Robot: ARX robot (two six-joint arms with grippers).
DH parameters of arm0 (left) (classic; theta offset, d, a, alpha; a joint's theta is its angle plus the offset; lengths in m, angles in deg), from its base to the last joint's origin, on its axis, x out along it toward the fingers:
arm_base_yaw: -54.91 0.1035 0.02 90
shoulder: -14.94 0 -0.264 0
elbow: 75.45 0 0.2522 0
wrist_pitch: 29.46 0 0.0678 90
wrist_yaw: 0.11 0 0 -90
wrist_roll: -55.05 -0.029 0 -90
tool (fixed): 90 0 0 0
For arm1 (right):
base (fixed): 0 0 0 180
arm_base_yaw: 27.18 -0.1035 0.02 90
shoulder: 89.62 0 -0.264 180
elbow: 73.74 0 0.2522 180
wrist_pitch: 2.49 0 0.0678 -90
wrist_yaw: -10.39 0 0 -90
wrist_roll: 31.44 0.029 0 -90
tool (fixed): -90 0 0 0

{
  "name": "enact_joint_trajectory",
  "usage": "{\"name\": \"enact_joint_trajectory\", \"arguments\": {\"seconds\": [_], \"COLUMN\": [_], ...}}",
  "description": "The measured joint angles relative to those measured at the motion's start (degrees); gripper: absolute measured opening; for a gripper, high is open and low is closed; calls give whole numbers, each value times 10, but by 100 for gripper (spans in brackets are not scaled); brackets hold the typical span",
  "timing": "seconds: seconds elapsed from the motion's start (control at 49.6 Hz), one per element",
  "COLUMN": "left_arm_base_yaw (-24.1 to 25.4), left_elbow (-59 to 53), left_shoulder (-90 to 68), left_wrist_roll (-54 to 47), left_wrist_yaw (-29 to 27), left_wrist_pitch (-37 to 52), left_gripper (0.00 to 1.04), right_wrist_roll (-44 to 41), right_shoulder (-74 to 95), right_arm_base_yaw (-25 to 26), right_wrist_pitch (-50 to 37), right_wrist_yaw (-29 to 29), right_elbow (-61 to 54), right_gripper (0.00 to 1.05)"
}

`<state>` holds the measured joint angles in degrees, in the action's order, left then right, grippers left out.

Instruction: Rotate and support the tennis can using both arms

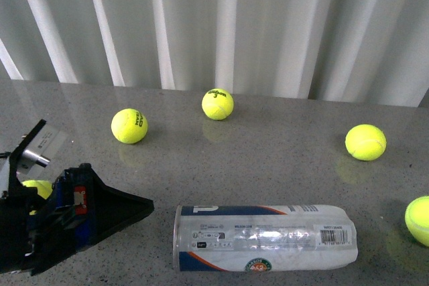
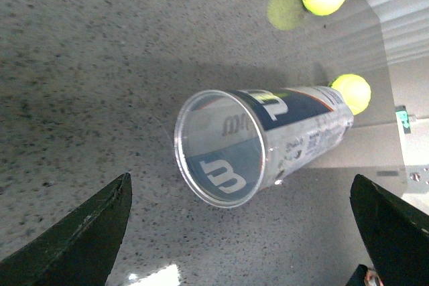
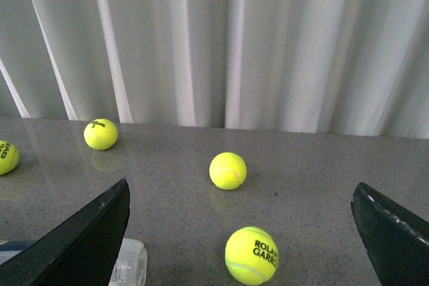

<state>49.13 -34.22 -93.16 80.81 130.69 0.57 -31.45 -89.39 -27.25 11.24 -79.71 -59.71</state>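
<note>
Left tool (image 2: pixel 240 185) is held wide apart and empty, lined up on the rimmed end of the tennis can (image 1: pixel 265 236). Right tool (image 3: pixel 240 185) is likewise spread and empty, pointed past the can's other end toward loose balls (image 3: pixel 228 170). The can is laid on its side on the worktop (image 1: pixel 268 145), untouched. Step is judged as approach. Next, the left tool must be advanced onto the rim and the right tool lowered to the other end

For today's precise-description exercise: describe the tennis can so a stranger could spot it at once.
On the grey table before the white curtain, look near the front edge. The tennis can lies there on its side; unlike the yellow balls around it, it is a long clear tube with a navy label.
</note>
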Motion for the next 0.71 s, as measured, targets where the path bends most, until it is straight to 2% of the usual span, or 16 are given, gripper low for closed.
{"name": "enact_joint_trajectory", "arguments": {"seconds": [0.705], "left_arm_base_yaw": [-62], "left_elbow": [107], "left_shoulder": [-86], "left_wrist_roll": [39], "left_wrist_yaw": [24], "left_wrist_pitch": [12], "left_gripper": [98], "right_wrist_roll": [0], "right_shoulder": [0], "right_arm_base_yaw": [0], "right_wrist_pitch": [0], "right_wrist_yaw": [0], "right_elbow": [0], "right_gripper": [98]}}
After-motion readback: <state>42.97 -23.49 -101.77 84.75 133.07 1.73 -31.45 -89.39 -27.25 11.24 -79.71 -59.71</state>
